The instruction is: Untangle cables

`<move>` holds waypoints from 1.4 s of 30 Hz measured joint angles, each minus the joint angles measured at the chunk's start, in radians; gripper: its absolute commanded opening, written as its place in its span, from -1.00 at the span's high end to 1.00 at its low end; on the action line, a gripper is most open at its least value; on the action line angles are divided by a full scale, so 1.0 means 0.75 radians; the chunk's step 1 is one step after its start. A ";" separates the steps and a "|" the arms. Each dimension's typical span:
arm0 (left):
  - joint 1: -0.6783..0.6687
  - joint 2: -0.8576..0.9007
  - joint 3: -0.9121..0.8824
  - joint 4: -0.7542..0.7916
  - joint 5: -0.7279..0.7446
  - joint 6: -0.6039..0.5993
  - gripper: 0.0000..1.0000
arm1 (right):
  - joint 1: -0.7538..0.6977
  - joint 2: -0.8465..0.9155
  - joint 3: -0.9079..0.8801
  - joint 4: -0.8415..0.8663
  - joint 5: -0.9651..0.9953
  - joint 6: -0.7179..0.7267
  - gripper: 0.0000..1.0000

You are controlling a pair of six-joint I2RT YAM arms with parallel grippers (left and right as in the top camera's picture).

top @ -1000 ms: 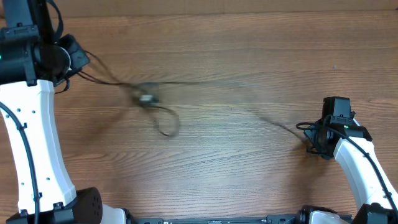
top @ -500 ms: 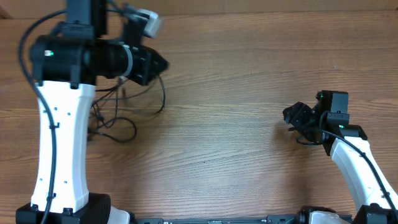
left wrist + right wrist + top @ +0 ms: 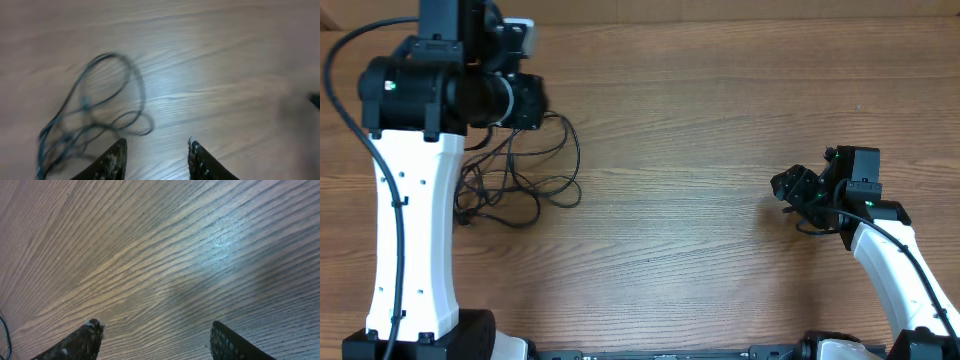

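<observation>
The cables [image 3: 515, 187] are thin black cords lying in a loose tangled heap of loops on the wooden table, at the left. My left gripper [image 3: 540, 100] hangs above the heap's top edge, open and empty. In the left wrist view the cables [image 3: 141, 92] show blurred, up and to the left of the left gripper [image 3: 156, 150], with only bare wood between its fingers. My right gripper [image 3: 786, 186] is open and empty at the right, far from the heap. The right wrist view shows the right gripper [image 3: 157, 332] over bare wood.
The left arm's white link [image 3: 410, 230] stands over the table's left side, next to the heap. The right arm [image 3: 890, 260] reaches in from the lower right. The thick black wires on the arms are not the cables.
A second ago a cord was stretched across the table between both grippers. It left the right gripper, which is now open. The cables now lie heaped at the left, under the shifted left arm.
</observation>
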 measured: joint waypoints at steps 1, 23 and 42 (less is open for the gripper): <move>0.007 0.000 0.000 -0.021 -0.037 -0.035 0.23 | 0.000 0.000 0.000 -0.002 0.000 0.000 -0.35; 0.304 -0.015 -0.269 -0.024 -0.478 -0.461 -0.34 | 0.000 0.000 0.000 -0.022 0.001 0.000 -0.41; 0.497 0.325 -0.737 0.415 -0.343 -0.143 -0.04 | 0.000 0.000 0.000 -0.034 0.001 0.000 -0.41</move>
